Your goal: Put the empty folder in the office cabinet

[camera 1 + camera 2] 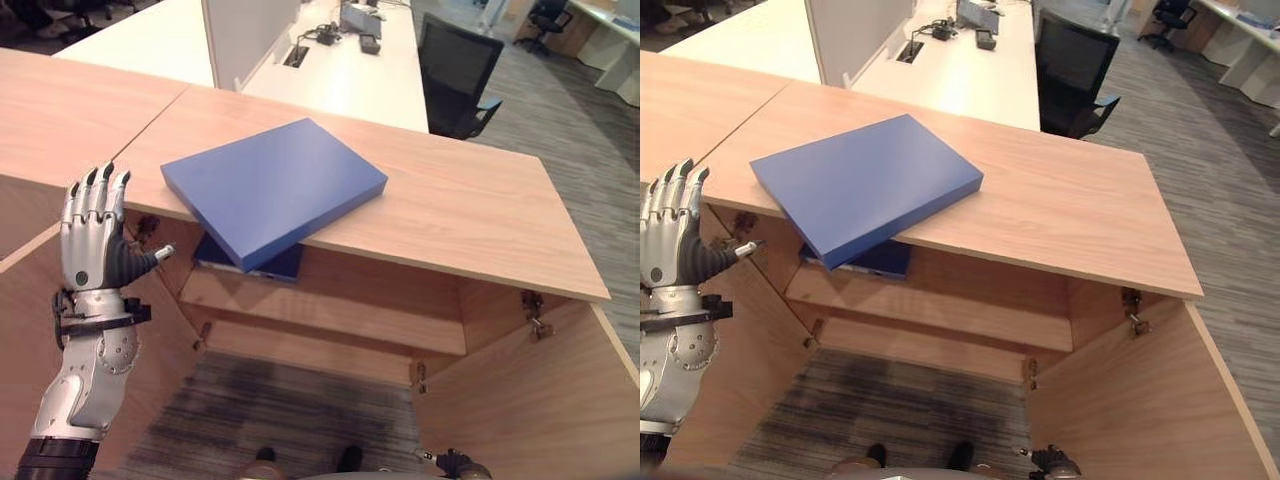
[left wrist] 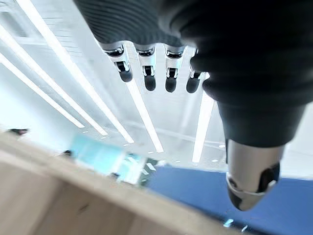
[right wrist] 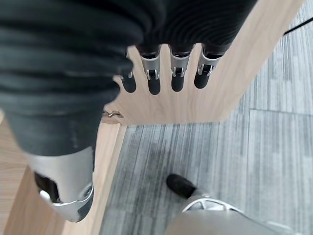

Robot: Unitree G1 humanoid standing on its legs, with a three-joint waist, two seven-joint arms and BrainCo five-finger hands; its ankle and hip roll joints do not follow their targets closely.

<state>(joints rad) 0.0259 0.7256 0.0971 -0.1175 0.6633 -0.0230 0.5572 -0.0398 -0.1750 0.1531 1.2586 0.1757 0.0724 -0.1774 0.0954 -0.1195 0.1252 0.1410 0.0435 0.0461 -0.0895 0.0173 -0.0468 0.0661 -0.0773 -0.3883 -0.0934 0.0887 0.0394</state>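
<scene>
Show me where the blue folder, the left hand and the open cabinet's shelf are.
blue folder [image 1: 272, 186], left eye view, middle of its top cover
left hand [image 1: 92, 250], left eye view, back of the hand
shelf [image 1: 330, 310], left eye view, its front edge

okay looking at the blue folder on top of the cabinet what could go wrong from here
The blue folder lies with one corner overhanging the cabinet top, so a nudge from the open left hand could tip it to the floor. Another blue item already sits on the shelf below and may block the way in.
</scene>
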